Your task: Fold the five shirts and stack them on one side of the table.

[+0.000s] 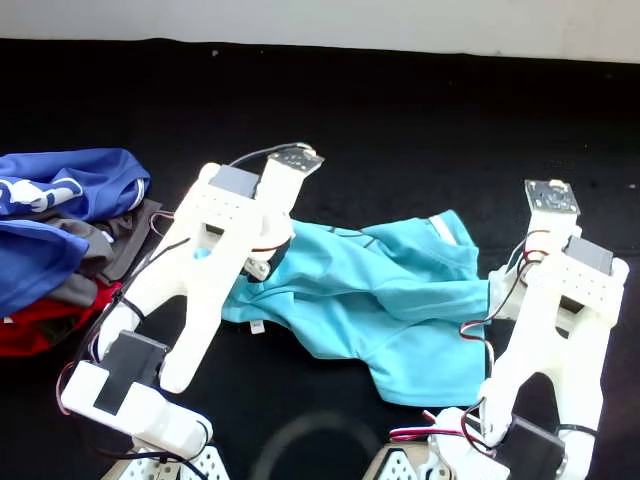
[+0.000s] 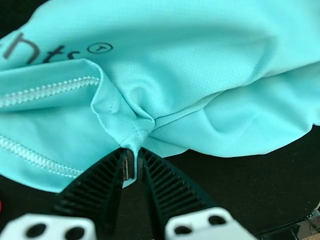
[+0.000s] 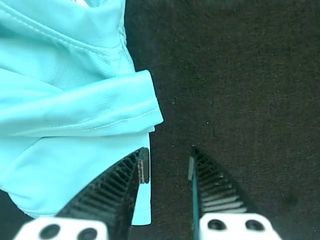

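Teal shirt (image 1: 380, 300) lies crumpled mid-bench (image 1: 400, 110) between the arms. The left gripper (image 2: 134, 167) has its jaws pinched on a seam fold, while the right gripper (image 3: 167, 167) rests at the opposite edge, jaws apart, holding nothing. Piled at the bench's left side are other shirts (image 1: 60, 230).

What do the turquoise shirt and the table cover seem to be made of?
The turquoise shirt looks like a thin synthetic sports knit, slightly glossy: fine mesh holes and soft folds show. The table cover seems a black, matte, felt-like cloth, judging by its fuzzy, speckled surface.
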{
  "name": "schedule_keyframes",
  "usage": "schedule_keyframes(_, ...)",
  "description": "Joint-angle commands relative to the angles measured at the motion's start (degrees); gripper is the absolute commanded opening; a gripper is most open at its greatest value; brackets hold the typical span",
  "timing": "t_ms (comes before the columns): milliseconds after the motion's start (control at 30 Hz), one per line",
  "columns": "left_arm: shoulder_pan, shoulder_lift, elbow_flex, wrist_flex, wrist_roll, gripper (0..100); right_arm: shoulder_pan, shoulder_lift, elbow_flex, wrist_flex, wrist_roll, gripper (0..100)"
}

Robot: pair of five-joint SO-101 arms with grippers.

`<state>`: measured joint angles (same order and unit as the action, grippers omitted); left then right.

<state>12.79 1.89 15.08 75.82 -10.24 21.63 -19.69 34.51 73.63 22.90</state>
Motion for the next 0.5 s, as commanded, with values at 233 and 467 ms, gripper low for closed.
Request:
schedule_keyframes(233, 0.3, -2.6, -0.2, -0.3, 0.0, 1, -8.1, -2.1, 0.0, -3.9, 0.5, 13.4)
schedule_keyframes(467, 0.2, -2.6, -0.2, -0.3, 0.0, 1, -9.2, -0.5, 0.0, -7.7, 0.4, 13.4)
